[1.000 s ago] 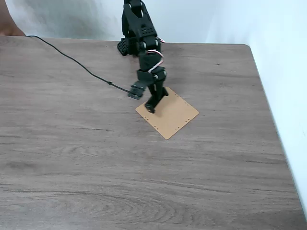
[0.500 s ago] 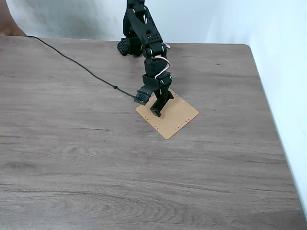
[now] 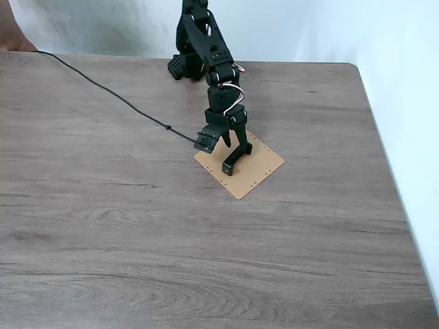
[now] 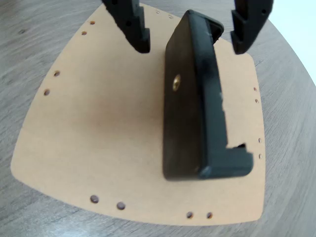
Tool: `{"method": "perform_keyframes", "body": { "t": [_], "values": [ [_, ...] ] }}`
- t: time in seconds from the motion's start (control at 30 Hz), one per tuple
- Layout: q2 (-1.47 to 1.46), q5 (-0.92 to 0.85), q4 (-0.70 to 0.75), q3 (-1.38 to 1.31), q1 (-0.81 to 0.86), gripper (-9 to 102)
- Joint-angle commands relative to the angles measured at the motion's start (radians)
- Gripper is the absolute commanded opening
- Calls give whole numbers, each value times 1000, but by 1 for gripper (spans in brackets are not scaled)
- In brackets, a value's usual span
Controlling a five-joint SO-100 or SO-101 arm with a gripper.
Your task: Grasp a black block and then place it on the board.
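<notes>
We see an all-black arm [image 3: 206, 48] built of blocky plastic links, one link face dotted with small holes, and a perforated black base [image 3: 180, 66] at the far edge of the surface. Red and white wires [image 3: 236, 88] loop out beside the wrist, and a thin black cable [image 3: 103, 87] trails from the arm. In the wrist view the pincer [image 4: 190, 34] shows two black fingers with stepped, ridged inner edges and small round holes.
</notes>
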Motion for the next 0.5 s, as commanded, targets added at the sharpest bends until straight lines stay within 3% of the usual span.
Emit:
{"method": "perform_keyframes", "body": {
  "t": [0.0,0.3,0.47],
  "values": [
    [28,-34,17,-51,-44,23],
    [193,-35,49,9,-20,21],
    [402,-18,84,106,51,0]
  ]
}}
